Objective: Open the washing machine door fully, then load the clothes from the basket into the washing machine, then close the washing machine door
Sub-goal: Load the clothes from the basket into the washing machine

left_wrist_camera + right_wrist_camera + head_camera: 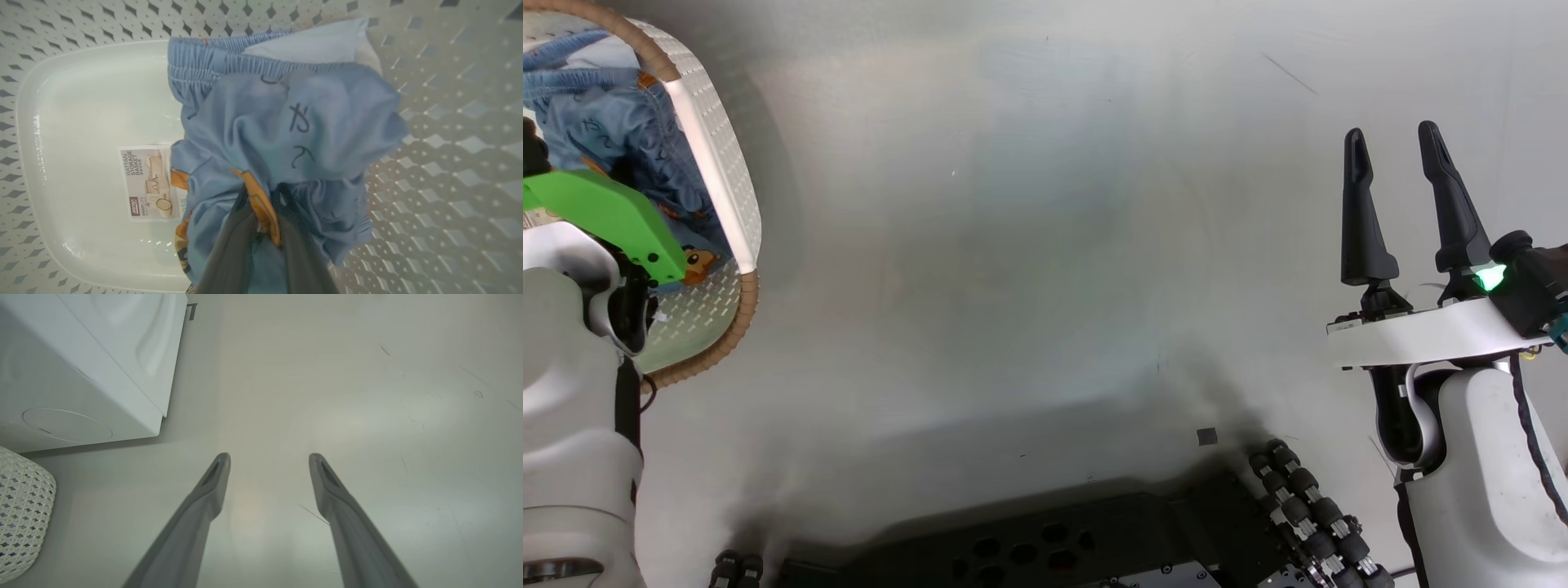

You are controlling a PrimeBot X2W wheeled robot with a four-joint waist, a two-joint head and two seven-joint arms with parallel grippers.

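The left pincer [263, 198] is pinching a fold of the clothes [294, 122], its jaws drawn nearly together with orange-printed blue cloth between them. It is reaching straight down into the basket [77, 122], probably because a grip from above lets the bundle come up without catching on the walls. The blue garments are sitting bunched towards one side of the basket's bottom, partly covering the label [143, 183]. The right pincer [1391, 135] is hanging wide apart over the floor [1045, 245] and gripping nothing, seemingly parked out of the way. The basket is standing on the floor near the machine [81, 367], which should keep the carry short. Whether the door is open I cannot tell.
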